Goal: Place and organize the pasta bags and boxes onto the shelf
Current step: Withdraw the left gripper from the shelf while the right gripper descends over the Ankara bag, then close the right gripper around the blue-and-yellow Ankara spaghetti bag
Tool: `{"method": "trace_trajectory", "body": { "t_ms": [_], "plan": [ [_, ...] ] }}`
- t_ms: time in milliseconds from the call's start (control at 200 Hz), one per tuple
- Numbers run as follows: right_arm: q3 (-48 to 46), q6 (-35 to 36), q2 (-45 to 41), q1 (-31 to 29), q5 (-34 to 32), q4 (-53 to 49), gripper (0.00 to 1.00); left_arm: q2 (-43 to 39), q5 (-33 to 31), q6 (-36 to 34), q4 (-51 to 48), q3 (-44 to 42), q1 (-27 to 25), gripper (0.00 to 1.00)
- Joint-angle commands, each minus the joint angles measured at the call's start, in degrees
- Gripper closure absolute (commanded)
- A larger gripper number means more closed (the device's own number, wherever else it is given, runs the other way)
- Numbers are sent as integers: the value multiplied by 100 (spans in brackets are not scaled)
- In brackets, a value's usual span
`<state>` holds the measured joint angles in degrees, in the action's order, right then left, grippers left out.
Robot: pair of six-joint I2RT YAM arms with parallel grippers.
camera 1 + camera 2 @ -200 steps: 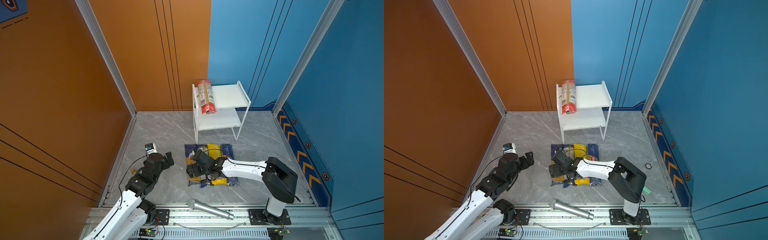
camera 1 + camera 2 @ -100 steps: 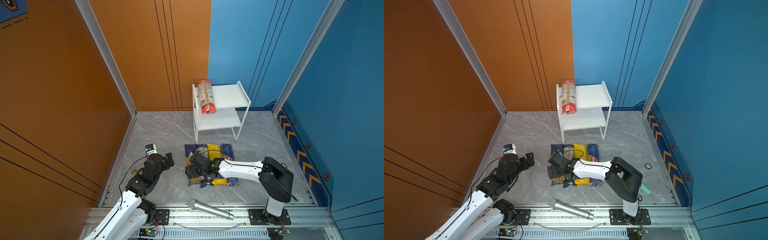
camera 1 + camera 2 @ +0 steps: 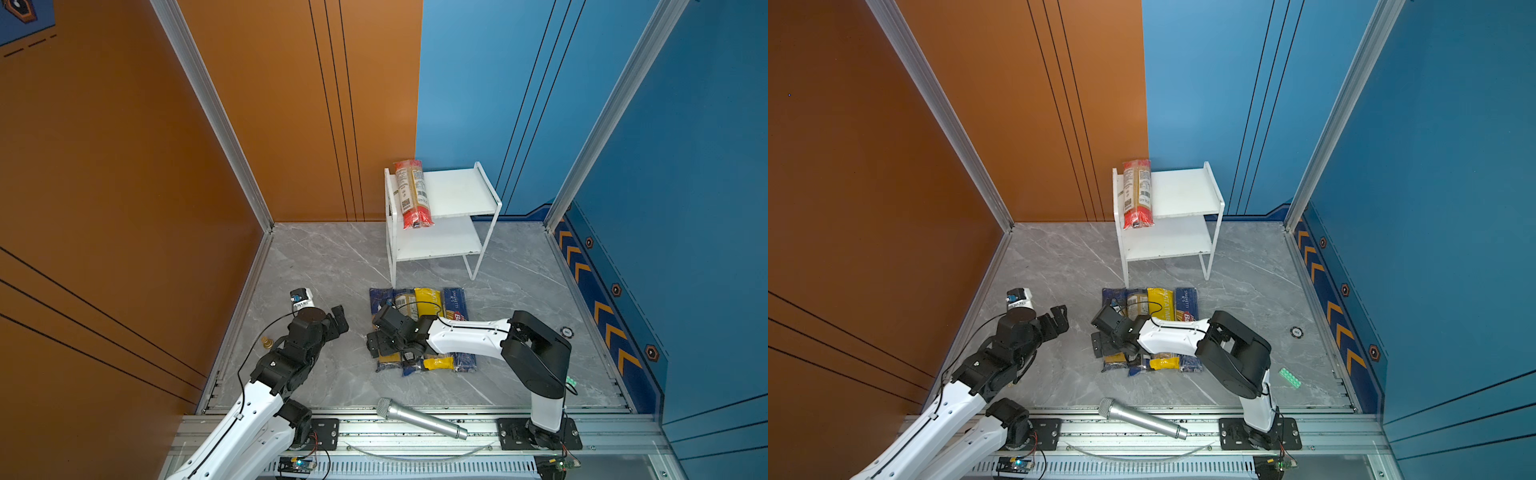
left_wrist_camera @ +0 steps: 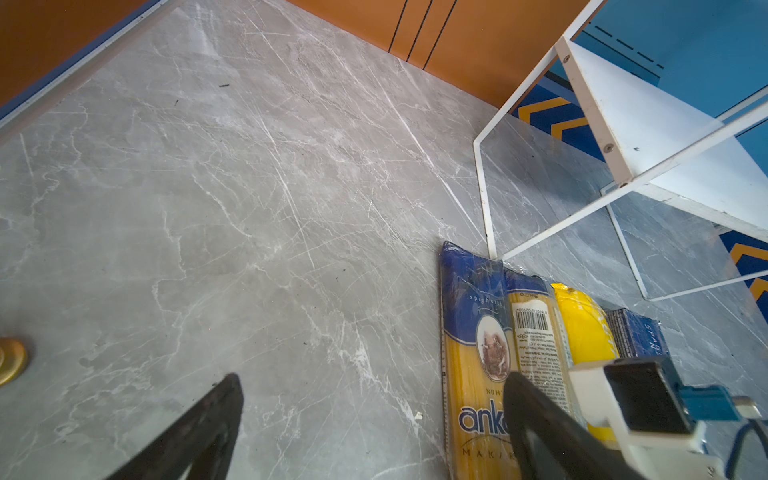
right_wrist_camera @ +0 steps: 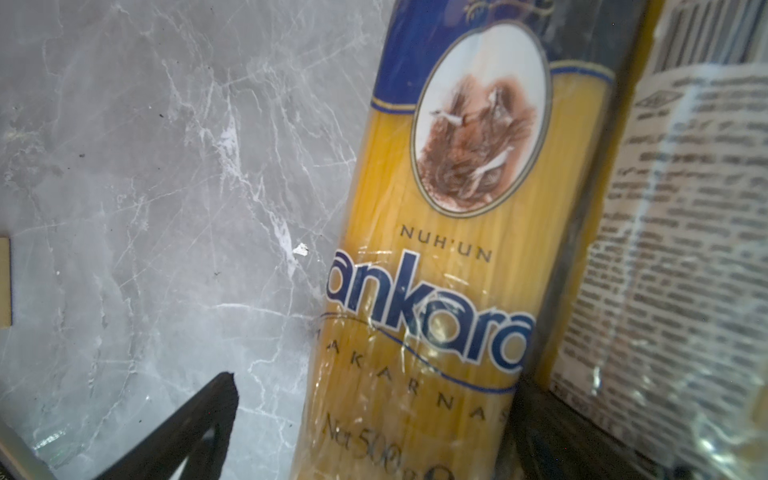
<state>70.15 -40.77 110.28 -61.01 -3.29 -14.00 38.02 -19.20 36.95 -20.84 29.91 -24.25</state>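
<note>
ankara bag (image 5: 457, 249) lying on floor (image 3: 332, 266), left end of packs (image 3: 430, 301), its far end cut off | right gripper (image 5: 374, 380) straddling it – jaws spread, not pinching | left gripper (image 4: 374, 376) hovering spread beside | shelf (image 3: 453, 191) standing right behind the packs

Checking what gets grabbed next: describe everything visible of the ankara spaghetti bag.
The ankara bag is a long, glossy clear-film pack of yellow spaghetti with a navy end, an oval picture and blue lettering. It lies flat on the grey marble floor, leftmost in its row, beside a barcoded pack. The right gripper straddles it, jaws open.
</note>
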Motion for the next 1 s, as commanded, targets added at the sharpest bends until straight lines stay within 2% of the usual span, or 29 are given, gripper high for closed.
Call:
{"method": "trace_trajectory", "body": {
  "t_ms": [0,376,771,996],
  "plan": [
    [-43,-155,470,50,63,-833,5,-57,91,-21,-89,-93,43,2],
    [77,-111,662,33,-90,-1044,14,-150,89,5,-96,-148,44,2],
    [137,-3,640,24,-182,-1193,42,-172,83,36,-115,-170,43,2],
    [140,124,532,33,-292,-1195,53,-211,84,66,-104,-210,49,2]
  ]
}}
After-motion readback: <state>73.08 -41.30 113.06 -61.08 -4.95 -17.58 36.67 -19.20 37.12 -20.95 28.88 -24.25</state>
